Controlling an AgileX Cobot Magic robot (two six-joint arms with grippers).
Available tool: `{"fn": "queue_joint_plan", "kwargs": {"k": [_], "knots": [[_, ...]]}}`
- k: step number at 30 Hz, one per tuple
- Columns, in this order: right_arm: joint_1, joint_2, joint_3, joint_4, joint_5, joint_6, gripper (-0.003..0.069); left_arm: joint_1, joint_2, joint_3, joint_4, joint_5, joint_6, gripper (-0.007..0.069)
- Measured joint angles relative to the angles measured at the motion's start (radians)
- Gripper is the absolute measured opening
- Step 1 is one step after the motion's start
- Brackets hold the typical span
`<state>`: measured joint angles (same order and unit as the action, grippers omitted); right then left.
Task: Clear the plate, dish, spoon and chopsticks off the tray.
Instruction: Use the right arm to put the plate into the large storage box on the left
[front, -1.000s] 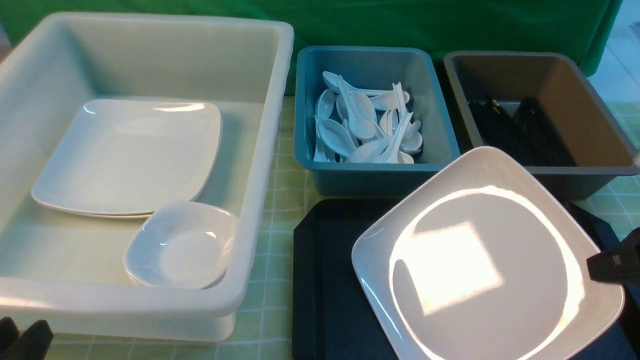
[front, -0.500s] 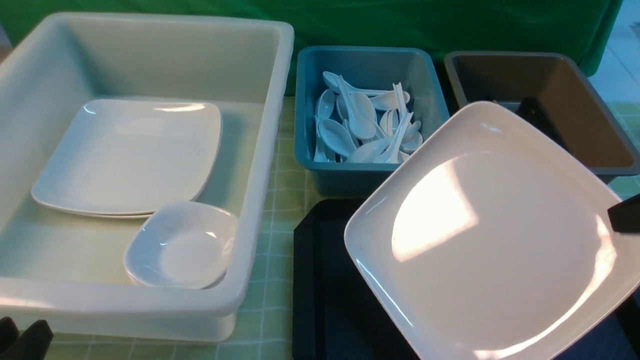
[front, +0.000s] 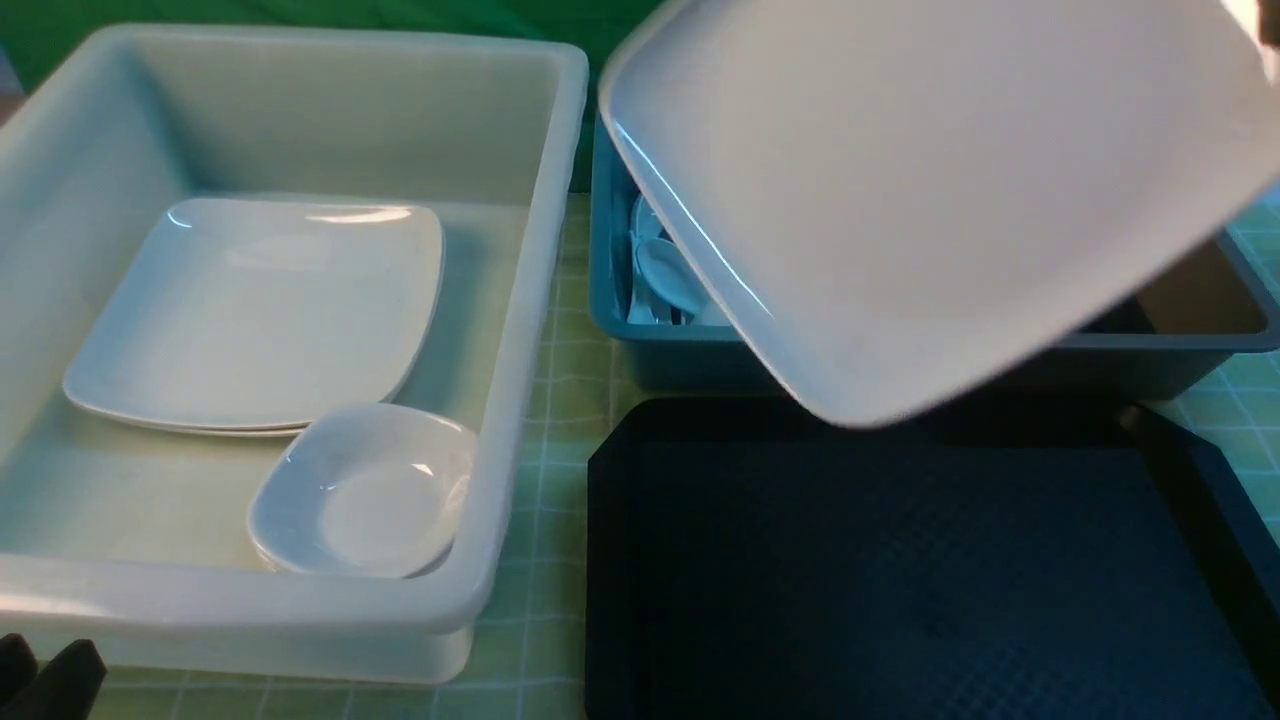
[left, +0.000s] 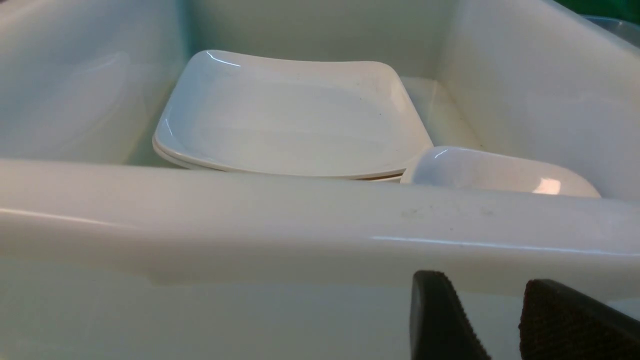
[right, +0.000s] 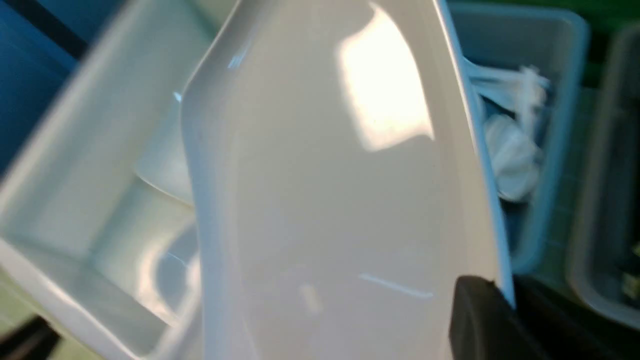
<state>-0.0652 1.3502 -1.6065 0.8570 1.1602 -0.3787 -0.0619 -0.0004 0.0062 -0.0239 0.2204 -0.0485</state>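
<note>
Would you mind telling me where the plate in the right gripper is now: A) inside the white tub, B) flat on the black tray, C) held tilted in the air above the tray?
C: the plate hangs tilted in the air, rim pinched by the right gripper, above the tray.

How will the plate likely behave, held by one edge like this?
Probably stiff: the plate shows no sag though the right gripper pinches only its rim. Likely slippery: its glossy surface shows bright glare, so it could slide out. Being wide and tilted, it may twist or swing in that small grip.
</note>
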Motion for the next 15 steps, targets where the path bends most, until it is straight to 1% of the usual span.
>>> {"fn": "queue_joint_plan", "kwargs": {"k": [1,2,4,5,7,8,10,12,13,14,15], "knots": [[0.006,0.01,-0.004,0.006,-0.004,0.002,0.002,0.0,0.0,0.0,0.0,0.0,0.0,0.0229],[0.047,0.037,-0.028,0.036,-0.034,0.01,0.002,0.0,0.0,0.0,0.0,0.0,0.0,0.0229],[0.128,0.086,-0.057,0.057,-0.088,0.023,0.002,0.0,0.0,0.0,0.0,0.0,0.0,0.0229],[0.208,0.136,-0.083,0.063,-0.134,0.028,0.002,0.0,0.0,0.0,0.0,0.0,0.0,0.0229],[0.298,0.201,-0.11,0.064,-0.213,0.044,0.002,0.0,0.0,0.0,0.0,0.0,0.0,0.0229],[0.327,0.232,-0.122,0.064,-0.241,0.051,0.002,0.0,0.0,0.0,0.0,0.0,0.0,0.0229],[0.426,0.31,-0.151,0.066,-0.372,0.075,0.002,0.0,0.0,0.0,0.0,0.0,0.0,0.0229],[0.497,0.385,-0.172,0.067,-0.486,0.102,0.0021,0.0,0.0,0.0,0.0,0.0,0.0,0.0229],[0.512,0.392,-0.176,0.067,-0.51,0.105,0.0021,0.0,0.0,0.0,0.0,0.0,0.0,0.0229],[0.553,0.436,-0.186,0.067,-0.572,0.119,0.0022,0.0,0.0,0.0,0.0,0.0,0.0,0.0229],[0.596,0.485,-0.198,0.068,-0.67,0.135,0.0022,0.0,0.0,0.0,0.0,0.0,0.0,0.0229]]}}
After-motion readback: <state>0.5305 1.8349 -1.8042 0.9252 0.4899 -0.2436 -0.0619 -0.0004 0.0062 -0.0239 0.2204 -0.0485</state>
